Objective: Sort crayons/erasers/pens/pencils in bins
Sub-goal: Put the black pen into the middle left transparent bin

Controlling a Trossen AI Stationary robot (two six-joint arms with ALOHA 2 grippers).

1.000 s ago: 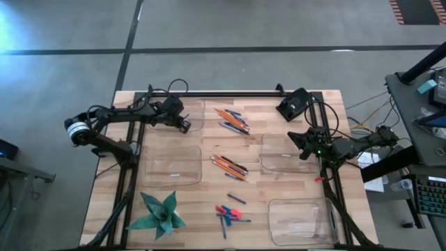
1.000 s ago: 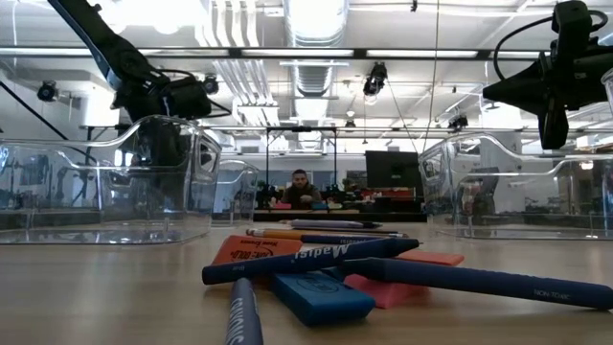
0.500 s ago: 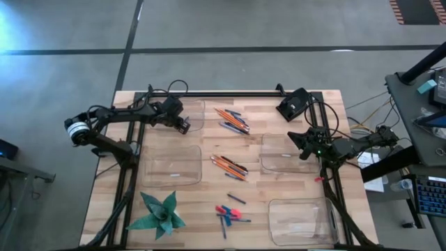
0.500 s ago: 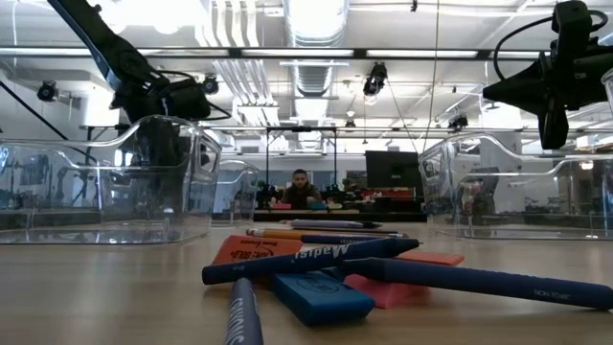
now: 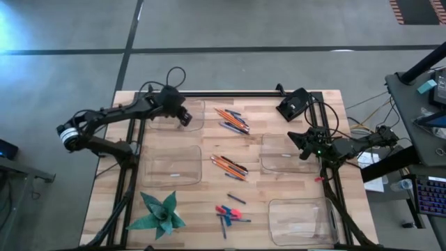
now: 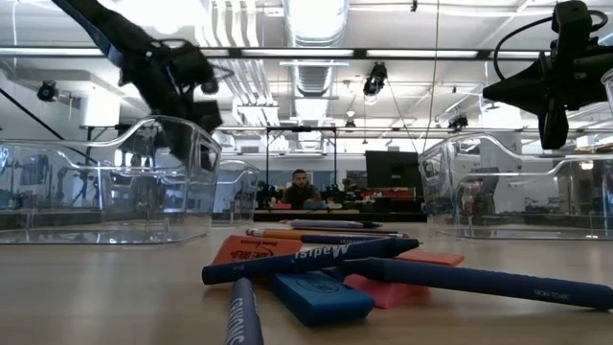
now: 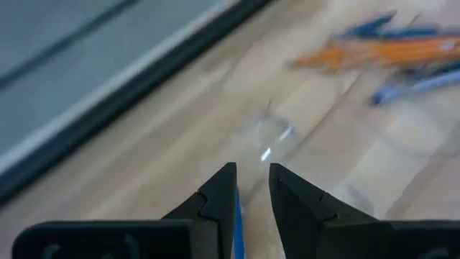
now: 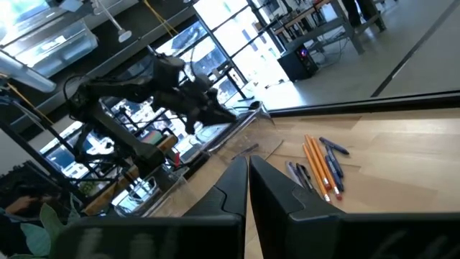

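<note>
Left gripper [image 5: 184,118] hangs over the far-left bin [image 5: 197,107], fingers slightly spread, a thin blue stick [image 7: 236,230] showing between them in the left wrist view; can't tell if it's pinched or dropping. Right gripper [image 5: 294,137] waits over the far-right bin [image 5: 267,164], fingers pressed together, nothing in them.

Progress: early, I'd judge. Near-left bin [image 5: 148,174] has one small pale piece in it, too small to name; near-right bin [image 5: 277,224] looks bare. Most items lie loose on the table [image 5: 265,111].

Far pile [image 5: 231,119], just right of the far-left bin: orange pencils plus blue sticks, long axes running diagonally, far-left to near-right. Middle pile [image 5: 229,165], between the near-left and far-right bins: orange pencils, same diagonal. Near pile [image 5: 228,213]: pink-red and blue erasers [image 6: 316,292] with blue pens [image 6: 311,259] crossed over them, mixed headings. All still to sort.
</note>
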